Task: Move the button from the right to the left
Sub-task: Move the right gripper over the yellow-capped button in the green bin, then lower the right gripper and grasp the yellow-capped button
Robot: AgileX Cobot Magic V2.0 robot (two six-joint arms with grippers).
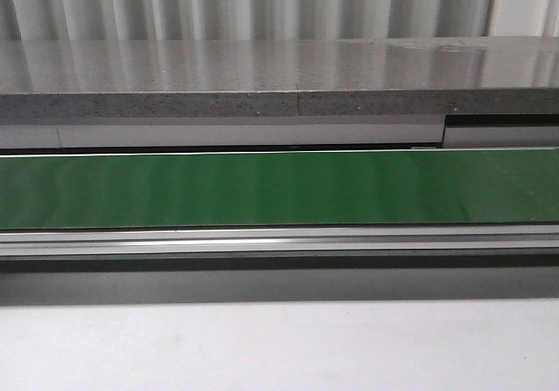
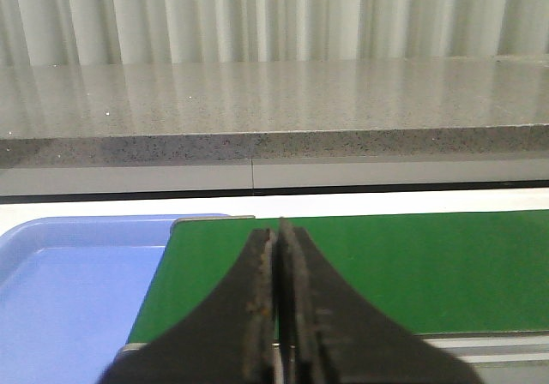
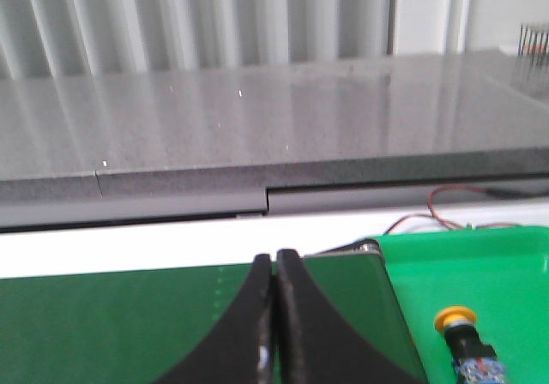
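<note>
The button point(image 3: 467, 339), with its yellow cap, black collar and blue-and-grey block, lies on its side in a green tray point(image 3: 506, 273) beside the conveyor's right end. It shows only in the right wrist view. My right gripper point(image 3: 274, 260) is shut and empty over the green belt point(image 3: 129, 324), to the left of the button and apart from it. My left gripper point(image 2: 276, 230) is shut and empty over the belt's point(image 2: 429, 264) left end, next to a blue tray point(image 2: 69, 290). Neither gripper shows in the front view.
The green conveyor belt point(image 1: 279, 188) runs across the front view, with a metal rail point(image 1: 279, 241) before it and a grey stone counter point(image 1: 279, 68) behind. Red wires point(image 3: 446, 208) lie behind the green tray.
</note>
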